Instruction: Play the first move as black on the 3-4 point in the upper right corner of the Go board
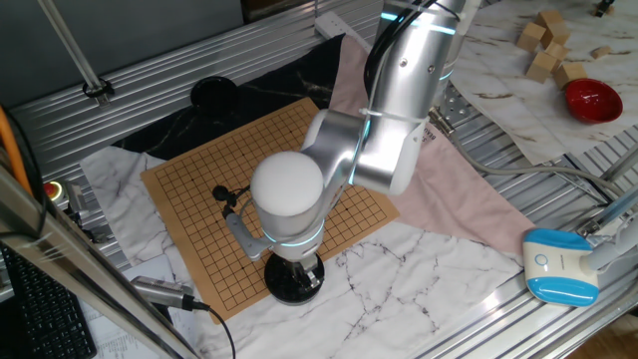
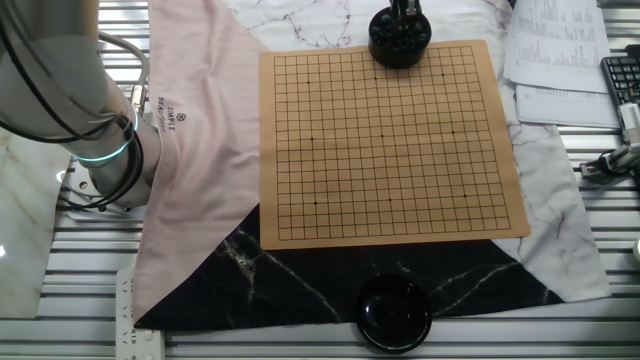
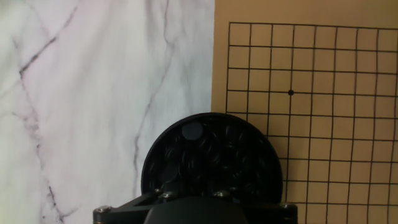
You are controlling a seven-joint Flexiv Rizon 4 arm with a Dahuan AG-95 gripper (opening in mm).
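The tan board (image 2: 390, 140) with its black grid lies flat, and no stone shows on its lines. A round black bowl (image 2: 400, 42) full of black stones (image 3: 208, 155) stands at the board's far edge in the other fixed view. My gripper (image 2: 404, 12) points down at this bowl from above. In the hand view the bowl (image 3: 211, 158) sits at bottom centre, next to the board (image 3: 323, 124), and the hand's dark body (image 3: 193, 213) hides the fingertips. In one fixed view the arm covers the gripper above the bowl (image 1: 295, 283), at the near edge of the board (image 1: 189, 209).
A second black bowl (image 2: 393, 312) rests on black cloth beyond the board's opposite edge. Pink cloth (image 2: 200, 150) lies beside the board. Papers (image 2: 555, 60) and a keyboard (image 2: 622, 80) are at one side. A red bowl (image 1: 592, 98), wooden blocks (image 1: 543, 45) and a blue-white device (image 1: 560, 264) sit further off.
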